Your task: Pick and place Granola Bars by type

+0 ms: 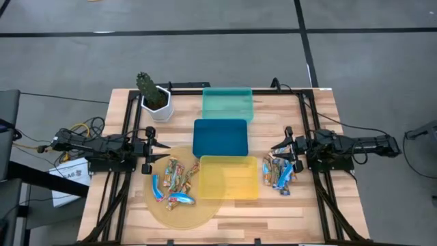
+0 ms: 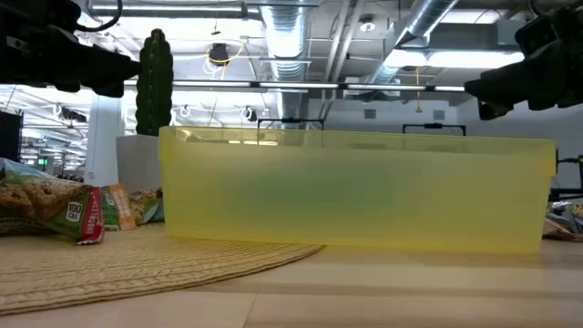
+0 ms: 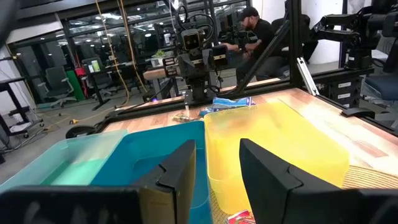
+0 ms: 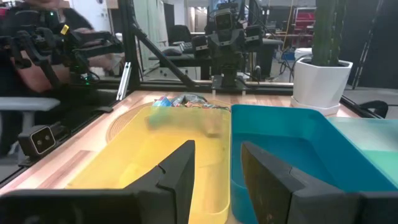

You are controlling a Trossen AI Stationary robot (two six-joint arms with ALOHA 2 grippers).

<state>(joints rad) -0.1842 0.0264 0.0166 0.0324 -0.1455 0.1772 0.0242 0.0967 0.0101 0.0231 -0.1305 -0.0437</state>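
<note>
1. High view: The Granola Bars (image 1: 175, 183) lie in two heaps on the table (image 1: 293, 212). One heap sits on a round mat (image 1: 164, 208) near the left edge, bars pointing many ways. The other heap (image 1: 280, 172) lies near the right edge, most long sides running front to back. The left claw (image 1: 162, 145) and right claw (image 1: 276, 148) hang over them, holding nothing.
2. Low view: A yellow tray (image 2: 355, 187) fills the middle; bars (image 2: 55, 210) lie flat beside it.
3. Left wrist view: The fingers (image 3: 177, 177) stand a little apart.
4. Right wrist view: The fingers (image 4: 180, 174) stand a little apart too.
</note>
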